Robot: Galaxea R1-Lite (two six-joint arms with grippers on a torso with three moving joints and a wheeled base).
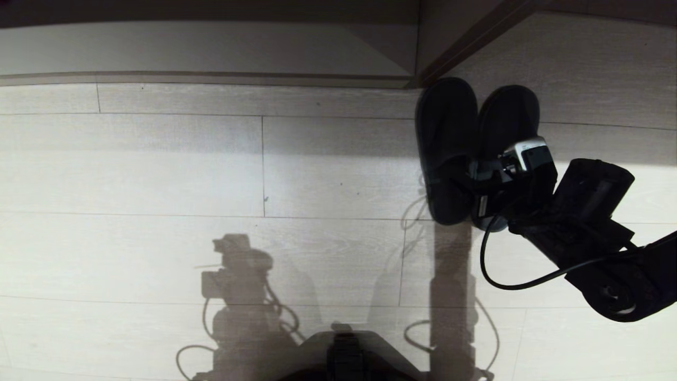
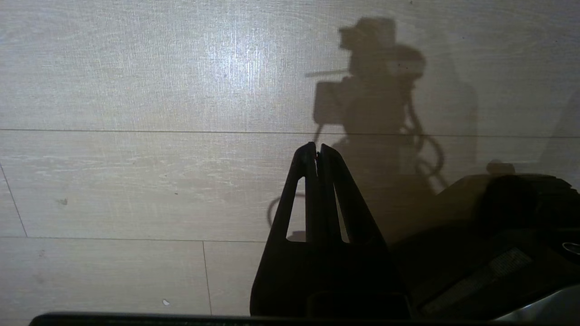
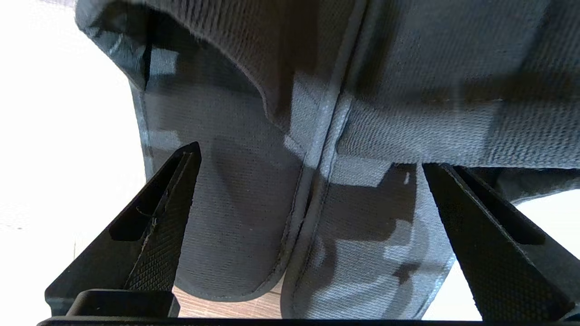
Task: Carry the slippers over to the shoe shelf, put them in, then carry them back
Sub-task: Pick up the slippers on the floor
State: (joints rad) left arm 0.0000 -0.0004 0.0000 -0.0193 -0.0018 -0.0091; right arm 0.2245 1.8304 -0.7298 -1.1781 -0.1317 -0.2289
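Note:
The slippers [image 1: 448, 143], a dark grey pair, lie side by side on the pale plank floor at the right, toes close to the foot of the shelf's upright divider [image 1: 423, 47]. The shoe shelf [image 1: 185, 50] shows as a pale bottom board behind a taupe lip along the top of the head view. My right gripper [image 1: 487, 184] hangs over the slippers' heel ends. In the right wrist view it [image 3: 311, 155] is open, one finger over each slipper's [image 3: 244, 203] outer side, holding nothing. My left gripper [image 2: 317, 147] is shut and empty, parked above bare floor.
A taupe wood-grain panel [image 1: 582, 69] runs to the right of the divider. My right arm's cable [image 1: 492, 267] loops down over the floor. My base [image 1: 344, 354] sits at the bottom middle, with my shadow [image 1: 238, 280] cast on the planks.

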